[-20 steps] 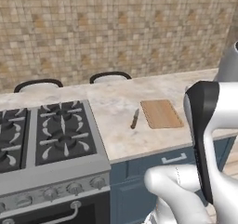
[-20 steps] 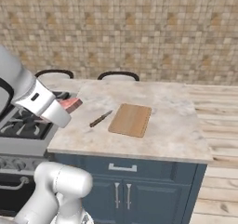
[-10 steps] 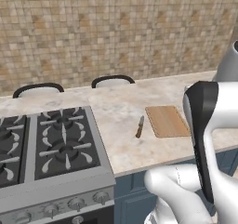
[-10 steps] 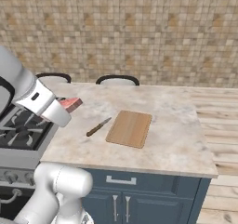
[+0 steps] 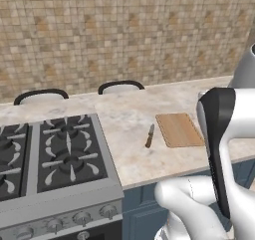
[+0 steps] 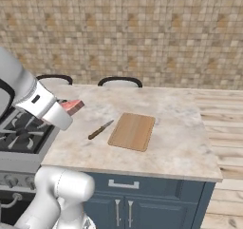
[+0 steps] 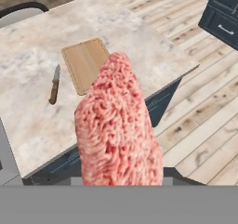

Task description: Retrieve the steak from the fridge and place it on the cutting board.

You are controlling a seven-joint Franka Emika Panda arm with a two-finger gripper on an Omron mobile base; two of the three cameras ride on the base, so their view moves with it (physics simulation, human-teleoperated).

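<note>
The steak [image 7: 118, 125] is held clamped in the end effector [image 6: 66, 111], raised above the left part of the table [image 6: 175, 138] beside the stove [image 5: 55, 159]. The cutting board [image 6: 132, 131] lies flat mid-table, bare, with a knife [image 6: 100, 129] just to its left.

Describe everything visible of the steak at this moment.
The steak is a flat pinkish-red slab with a mottled, grainy surface. In the hand view it stands up from the gripper, held in the air above the counter edge, its top overlapping the cutting board behind. In the right base view a small red piece sticks out beyond the hand, over the counter's stove side, apart from the board.
</note>
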